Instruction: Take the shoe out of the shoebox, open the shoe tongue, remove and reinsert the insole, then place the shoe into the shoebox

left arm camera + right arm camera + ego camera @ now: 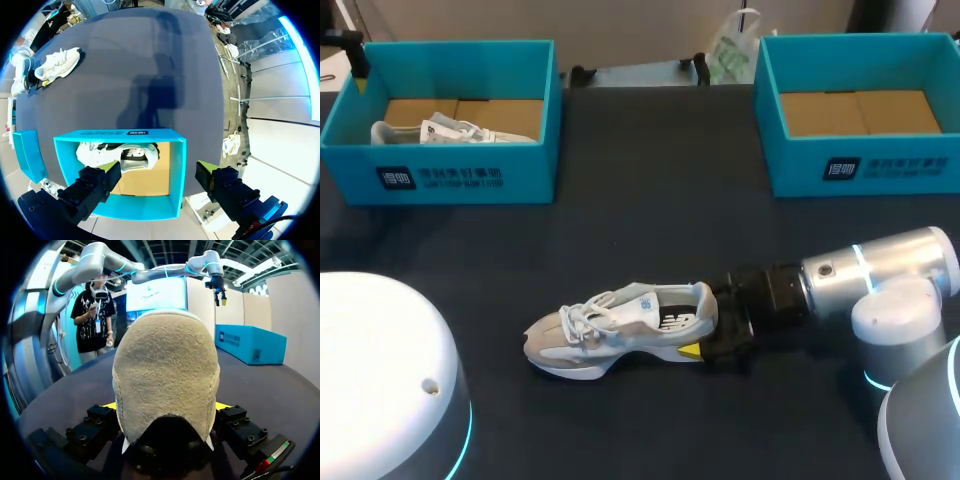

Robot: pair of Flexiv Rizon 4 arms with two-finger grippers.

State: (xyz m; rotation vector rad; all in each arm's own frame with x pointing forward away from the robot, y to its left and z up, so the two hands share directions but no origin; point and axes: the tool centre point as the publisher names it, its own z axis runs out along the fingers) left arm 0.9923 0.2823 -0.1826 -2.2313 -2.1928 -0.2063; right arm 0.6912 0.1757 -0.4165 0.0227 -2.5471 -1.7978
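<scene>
While the right pincer pinches the grey-and-white suede sneaker by the heel, its long axis extends straight ahead, toe leftward.

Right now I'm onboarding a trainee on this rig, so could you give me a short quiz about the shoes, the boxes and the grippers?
1. True or false: the right shoebox holds a shoe.
2. Which part of the shoe on the table does the right gripper clamp? A toe, B heel, C laces.
3. Fill in: the left gripper hangs open above the ____ shoebox.
Key: 1 false, no shoe lies in it; 2 B; 3 left: the left shoebox holds the second shoe.
</scene>
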